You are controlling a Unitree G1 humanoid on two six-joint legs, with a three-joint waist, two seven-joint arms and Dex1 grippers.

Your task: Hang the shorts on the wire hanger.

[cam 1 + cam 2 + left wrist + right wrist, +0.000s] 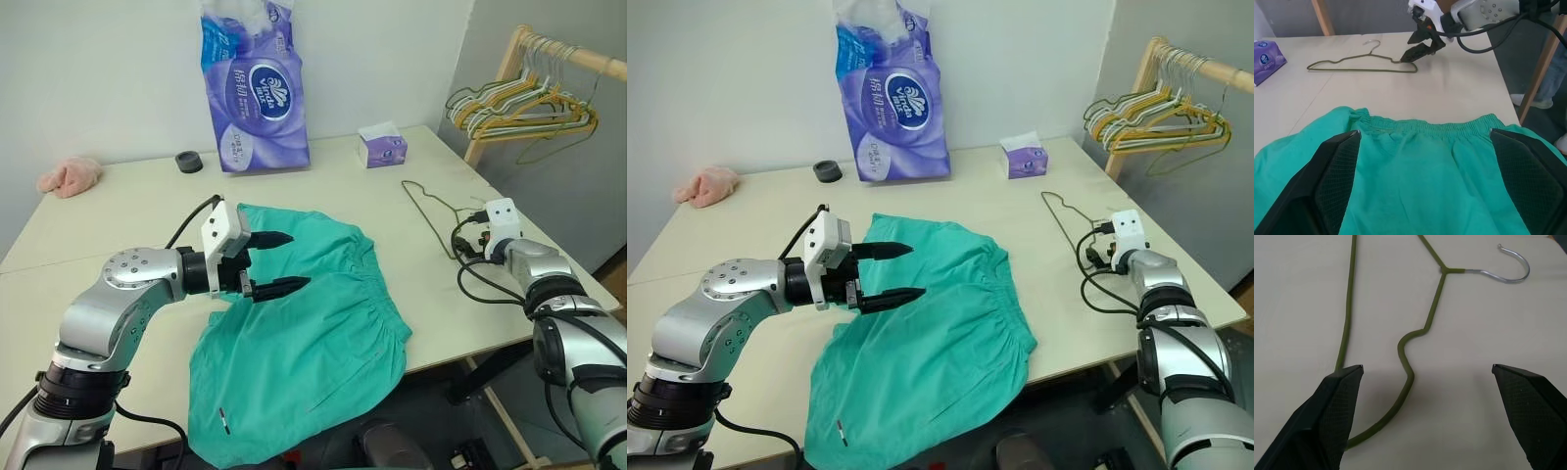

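The teal-green shorts (304,333) lie spread on the table's middle, elastic waistband toward the right and one leg drooping over the front edge. My left gripper (294,260) hovers open just above their upper left part, nothing between its fingers. The olive-green wire hanger (431,211) lies flat on the table to the right of the shorts, hook pointing away. My right gripper (1426,368) stands open low over the hanger's near end, its fingers either side of the bent wire (1409,357), not closed on it. The left wrist view shows that gripper (1406,51) at the hanger's corner.
At the back stand a purple pack of toilet paper (255,88), a small tissue box (382,147) and a black round cap (189,162). A pink cloth (69,176) lies far left. A wooden rack with several hangers (529,103) stands beyond the table's right edge.
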